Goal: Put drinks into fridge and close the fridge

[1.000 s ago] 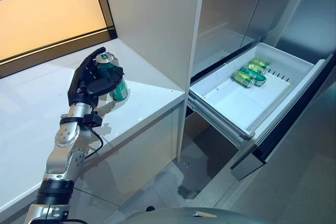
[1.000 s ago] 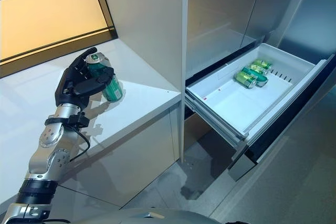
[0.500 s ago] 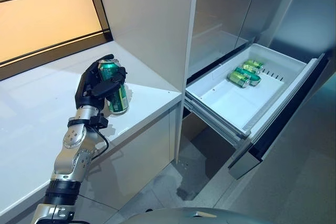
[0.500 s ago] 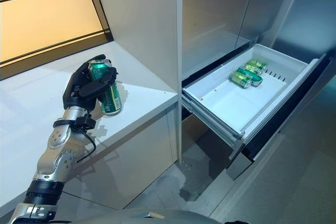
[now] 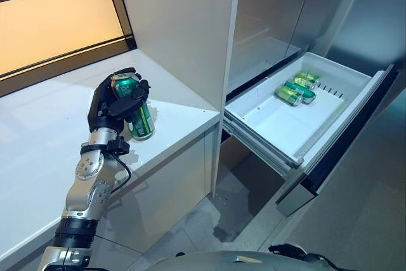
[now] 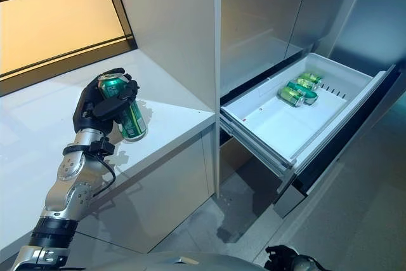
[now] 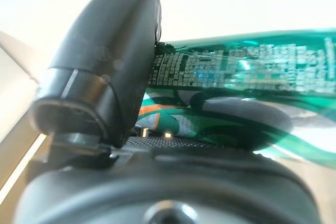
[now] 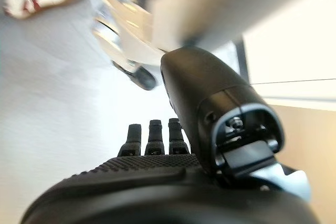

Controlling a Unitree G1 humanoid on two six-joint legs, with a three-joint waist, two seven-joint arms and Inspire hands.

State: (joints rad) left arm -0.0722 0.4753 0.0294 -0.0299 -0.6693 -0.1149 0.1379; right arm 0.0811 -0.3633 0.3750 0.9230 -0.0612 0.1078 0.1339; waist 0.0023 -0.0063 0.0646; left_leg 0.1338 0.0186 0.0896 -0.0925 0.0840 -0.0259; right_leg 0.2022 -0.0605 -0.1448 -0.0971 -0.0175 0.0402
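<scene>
My left hand (image 5: 109, 102) is shut on a green can (image 5: 141, 122) and holds it nearly upright on the white counter (image 5: 44, 138). In the left wrist view the thumb (image 7: 105, 72) presses on the can (image 7: 252, 72). The fridge drawer (image 5: 282, 125) stands pulled out to the right, with green cans (image 5: 294, 90) lying at its far end. My right hand (image 8: 157, 192) is open and holds nothing; it shows low at the bottom edge of the left eye view (image 5: 288, 250).
A tall white cabinet panel (image 5: 184, 23) stands between the counter and the grey fridge doors (image 5: 279, 11). The drawer's dark front (image 5: 346, 141) juts out over the grey floor (image 5: 235, 220). An amber window (image 5: 57, 17) runs behind the counter.
My left hand has turned the can more upright and shifted it slightly left. My right hand has come into sight at the bottom edge. The camera shifted a little.
</scene>
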